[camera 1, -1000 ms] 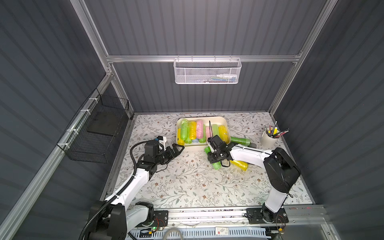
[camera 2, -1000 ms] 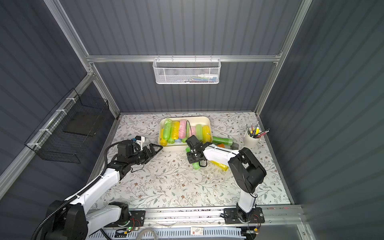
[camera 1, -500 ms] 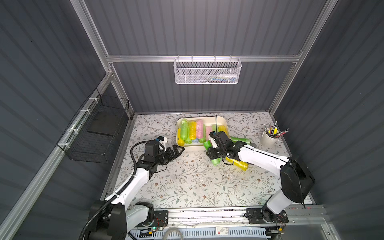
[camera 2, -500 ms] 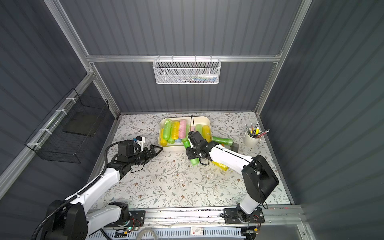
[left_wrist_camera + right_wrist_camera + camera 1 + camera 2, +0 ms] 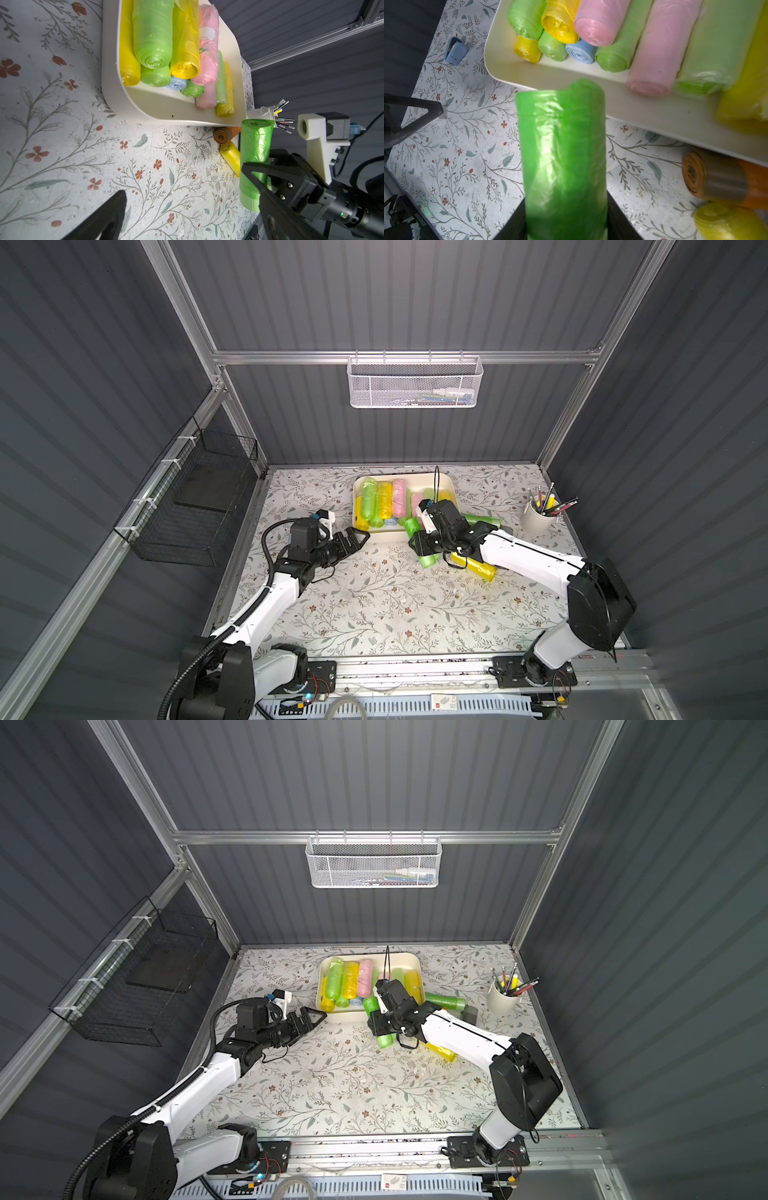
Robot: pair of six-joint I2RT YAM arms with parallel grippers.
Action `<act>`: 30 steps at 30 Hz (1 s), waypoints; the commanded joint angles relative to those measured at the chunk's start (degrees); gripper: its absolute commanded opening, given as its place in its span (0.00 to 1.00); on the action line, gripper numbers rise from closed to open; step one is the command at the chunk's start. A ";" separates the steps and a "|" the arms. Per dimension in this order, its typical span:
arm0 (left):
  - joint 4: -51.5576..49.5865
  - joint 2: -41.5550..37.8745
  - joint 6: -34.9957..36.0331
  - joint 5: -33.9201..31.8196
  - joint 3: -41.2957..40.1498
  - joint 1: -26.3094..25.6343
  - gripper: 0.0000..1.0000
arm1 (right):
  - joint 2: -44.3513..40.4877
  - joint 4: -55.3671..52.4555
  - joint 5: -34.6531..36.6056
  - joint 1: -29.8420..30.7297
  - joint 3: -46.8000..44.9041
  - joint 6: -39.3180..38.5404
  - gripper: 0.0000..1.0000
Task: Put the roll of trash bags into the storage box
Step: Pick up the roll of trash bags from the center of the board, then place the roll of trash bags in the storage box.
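Note:
A bright green roll of trash bags (image 5: 562, 149) is clamped between the jaws of my right gripper (image 5: 564, 209), which is shut on it. In both top views the roll (image 5: 428, 561) (image 5: 385, 1041) is tilted. Its far end reaches the front rim of the storage box (image 5: 386, 536) (image 5: 353, 1016), a cream-white tub holding several green, yellow, pink and blue rolls. My left gripper (image 5: 357, 537) (image 5: 313, 1017) is open and holds nothing. It hovers low over the table just left of the box's front left corner. The left wrist view shows the held roll (image 5: 255, 145) and the box wall (image 5: 128, 104).
Loose on the table to the right of the box are a yellow roll (image 5: 473, 566), a dark green roll (image 5: 482, 519) and an orange-brown roll (image 5: 712, 176). A pen cup (image 5: 538, 518) stands at the right. A blue stapler (image 5: 455, 51) lies left of the box. A white mesh basket (image 5: 413, 385) and a black wire basket (image 5: 195, 497) hang on the walls.
The right arm's elbow has swung out to the front right. Its gripper, still holding the green roll, has risen. The left arm has not moved.

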 commanded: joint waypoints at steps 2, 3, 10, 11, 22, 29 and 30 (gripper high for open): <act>2.26 0.89 0.32 1.48 2.27 0.28 1.00 | -1.50 1.72 -1.07 -0.17 0.41 0.73 0.46; 2.93 1.02 -0.16 1.74 2.30 0.29 1.00 | -1.67 1.86 -1.10 -0.15 0.44 0.88 0.46; 5.72 1.86 -1.96 3.45 2.75 -0.21 1.00 | -2.51 2.41 -1.56 -0.25 0.92 0.86 0.47; 5.74 1.89 -1.93 3.52 2.83 -0.44 1.00 | -2.45 2.29 -1.49 -0.31 1.11 0.82 0.47; 6.16 5.01 -0.72 4.36 5.12 -5.31 1.00 | -0.95 -1.74 0.50 -0.86 6.50 1.42 0.47; 7.64 6.52 -1.35 3.26 5.57 -9.23 1.00 | -0.70 -2.67 -0.72 -2.56 9.34 1.46 0.48; 7.90 6.78 -1.42 3.33 5.51 -9.46 1.00 | -0.63 -2.86 -0.87 -2.89 9.71 1.44 0.48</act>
